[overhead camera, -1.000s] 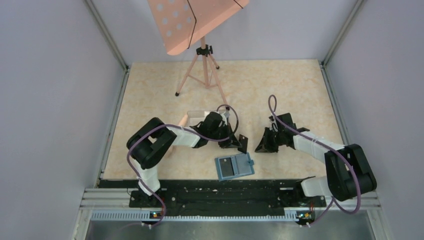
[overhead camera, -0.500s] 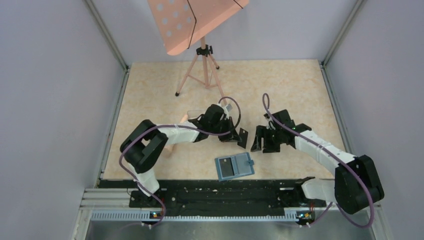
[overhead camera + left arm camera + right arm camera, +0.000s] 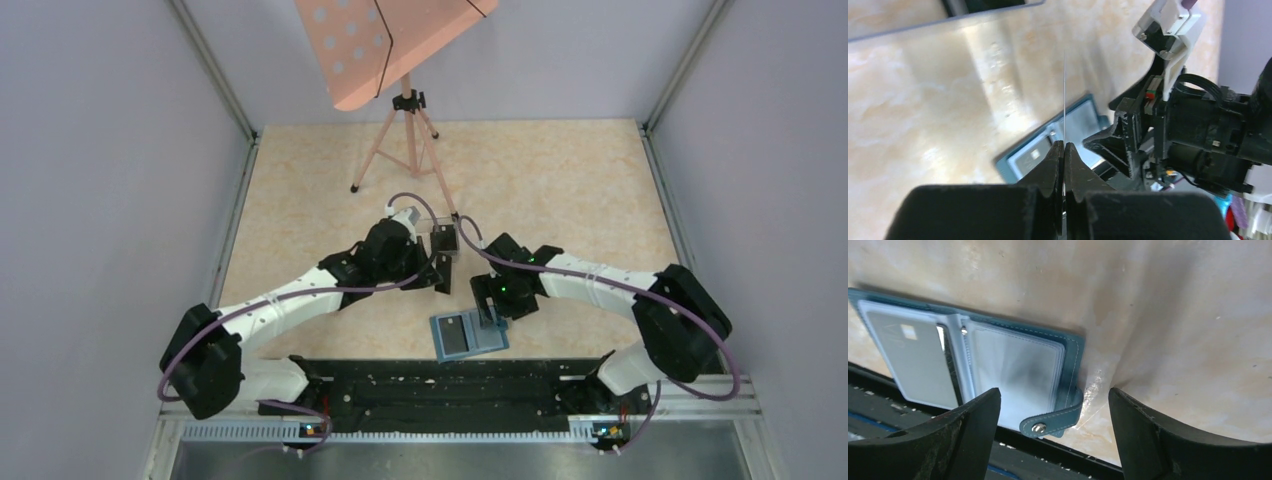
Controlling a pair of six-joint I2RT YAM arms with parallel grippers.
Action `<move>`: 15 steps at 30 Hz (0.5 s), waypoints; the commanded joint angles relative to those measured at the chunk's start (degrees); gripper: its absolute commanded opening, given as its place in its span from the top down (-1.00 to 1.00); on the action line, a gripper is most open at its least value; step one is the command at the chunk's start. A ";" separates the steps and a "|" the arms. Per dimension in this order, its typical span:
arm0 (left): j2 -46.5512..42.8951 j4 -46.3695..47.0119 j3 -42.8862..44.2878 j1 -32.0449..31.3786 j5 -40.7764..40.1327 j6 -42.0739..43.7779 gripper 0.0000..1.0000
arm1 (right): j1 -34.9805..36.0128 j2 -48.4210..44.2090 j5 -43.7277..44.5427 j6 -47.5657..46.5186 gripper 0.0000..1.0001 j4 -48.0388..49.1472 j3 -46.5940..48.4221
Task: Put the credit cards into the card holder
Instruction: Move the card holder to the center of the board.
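The card holder (image 3: pixel 468 333) lay open and flat on the bench (image 3: pixel 580 190) by its near edge, with a grey card (image 3: pixel 905 357) already showing in one pocket. My right fingers (image 3: pixel 492 308), clenched a second ago and just off to the side, had moved in over the holder's snap-tab half and spread wide, grasping nothing. My left fingers (image 3: pixel 1060 151) stayed clenched on a credit card (image 3: pixel 1064 95), held edge-on just beyond the holder. I judged the right was placed to steady the holder while the left fed the card in.
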 commanded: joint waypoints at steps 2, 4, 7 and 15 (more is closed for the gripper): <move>-4.57 -6.15 -3.84 0.24 -5.74 1.18 1.00 | 3.68 4.49 7.54 -0.45 -0.33 -2.63 3.62; -5.14 -6.26 -5.02 0.24 -5.75 0.91 1.00 | 3.66 4.82 7.13 -0.68 -0.17 -2.49 3.70; -5.08 -6.16 -5.57 0.24 -5.27 0.71 1.00 | 3.66 4.64 6.38 -0.90 0.23 -2.37 4.34; -3.02 -6.22 -4.59 0.24 -3.95 1.53 1.00 | 3.18 5.57 6.45 -1.10 1.00 -2.43 6.58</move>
